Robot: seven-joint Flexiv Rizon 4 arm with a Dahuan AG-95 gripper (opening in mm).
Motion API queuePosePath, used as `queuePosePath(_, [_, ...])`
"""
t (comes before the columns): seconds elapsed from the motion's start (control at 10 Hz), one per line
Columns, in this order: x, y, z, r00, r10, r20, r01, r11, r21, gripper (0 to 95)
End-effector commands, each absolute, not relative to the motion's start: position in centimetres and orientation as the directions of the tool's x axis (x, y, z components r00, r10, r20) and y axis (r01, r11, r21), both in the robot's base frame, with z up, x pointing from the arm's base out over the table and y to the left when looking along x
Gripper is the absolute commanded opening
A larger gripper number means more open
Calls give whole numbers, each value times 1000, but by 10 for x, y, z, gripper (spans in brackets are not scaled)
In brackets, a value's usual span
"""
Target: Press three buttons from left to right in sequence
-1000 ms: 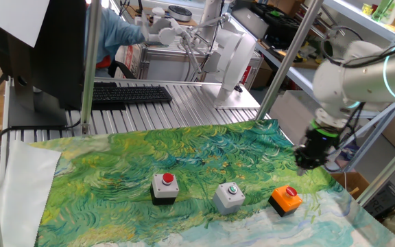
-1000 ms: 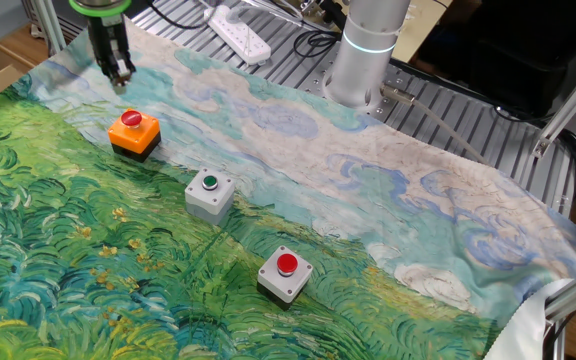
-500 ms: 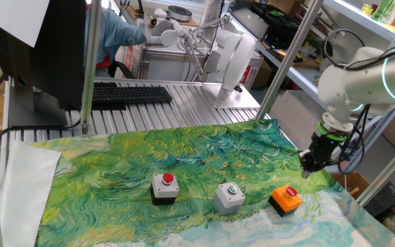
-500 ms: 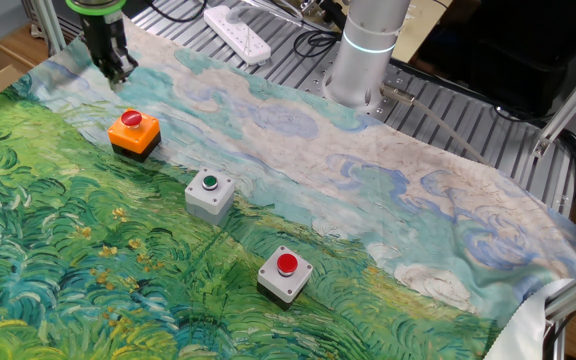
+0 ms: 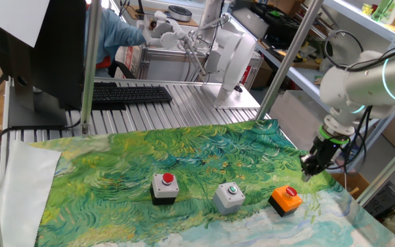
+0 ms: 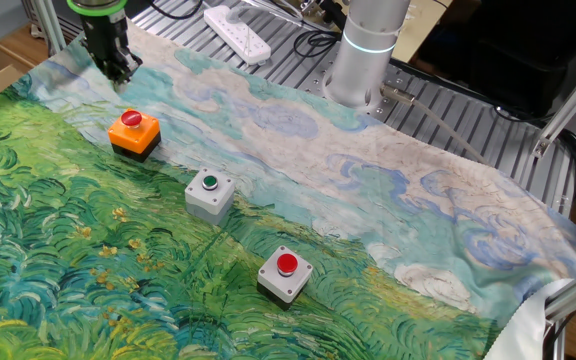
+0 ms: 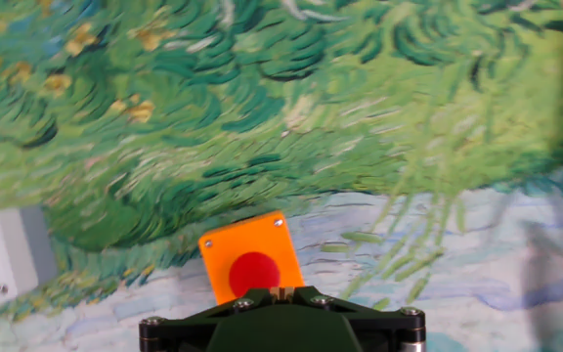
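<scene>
- My two-finger pincer hangs clenched on nothing, pointing straight down over the far edge of the green-and-blue painted cloth, just beside the orange push-button box with its red cap and not touching it.
- The three button boxes stand in a row on the cloth: in one fixed view the black-and-white box with a red button is at the left, the grey box with a green button in the middle, and the orange box at the right.
- In the hand view the orange box sits just ahead of my fingers and a corner of the grey box shows at the left edge.
- Risk, as I judge it: a descent from here would strike the orange box's edge or the cloth, not the cap; I cannot tell which buttons have been pressed.
- Containers: none is in play on the cloth, so nothing is held in one.
</scene>
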State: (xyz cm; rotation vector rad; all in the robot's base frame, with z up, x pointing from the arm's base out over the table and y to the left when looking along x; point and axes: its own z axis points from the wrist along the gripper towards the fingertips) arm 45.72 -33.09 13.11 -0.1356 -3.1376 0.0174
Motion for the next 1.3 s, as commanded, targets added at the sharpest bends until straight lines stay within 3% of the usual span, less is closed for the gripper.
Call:
queuePosePath(0.1, [455, -329, 127, -993, 115, -11, 115, 993, -21, 0])
queuePosePath(1.3, [465, -314, 97, -987, 153, -42, 153, 988, -8, 0])
